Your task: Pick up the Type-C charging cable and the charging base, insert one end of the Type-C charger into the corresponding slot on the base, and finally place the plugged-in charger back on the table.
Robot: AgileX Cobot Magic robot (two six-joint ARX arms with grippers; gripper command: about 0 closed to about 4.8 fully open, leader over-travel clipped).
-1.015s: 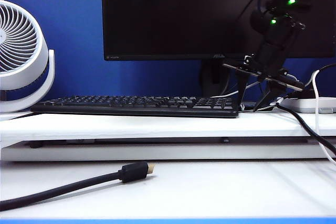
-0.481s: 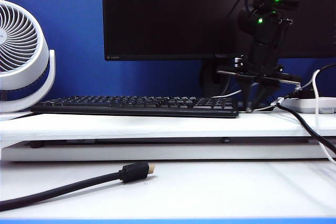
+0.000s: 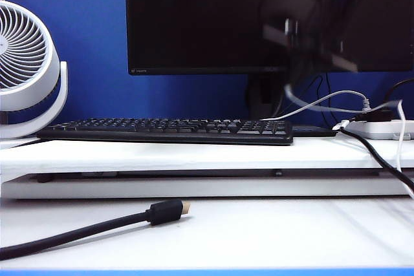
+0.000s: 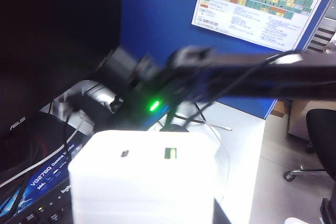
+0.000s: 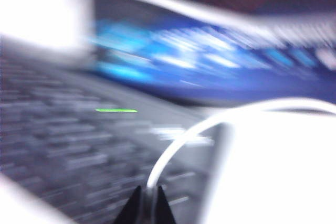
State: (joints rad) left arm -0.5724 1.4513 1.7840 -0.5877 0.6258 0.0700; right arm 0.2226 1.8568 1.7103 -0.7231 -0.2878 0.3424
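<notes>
Right hand (image 5: 145,209) was pinched narrow on the Type-C charging cable (image 5: 173,150), which looped white out of the tips; in the exterior view that hand (image 3: 294,85) blurred above the raised shelf's right end, presumably lifting the plug free for insertion. Left hand, not seen itself, carried the charging base (image 4: 144,174) with its green port (image 4: 170,153) facing outward, likely presented for mating.

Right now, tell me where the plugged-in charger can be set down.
Free: the table right of the black cable's plug. Crowded: the shelf by the power strip, where wires tangle and the blurred right gripper lifts the Type-C charging cable.
</notes>
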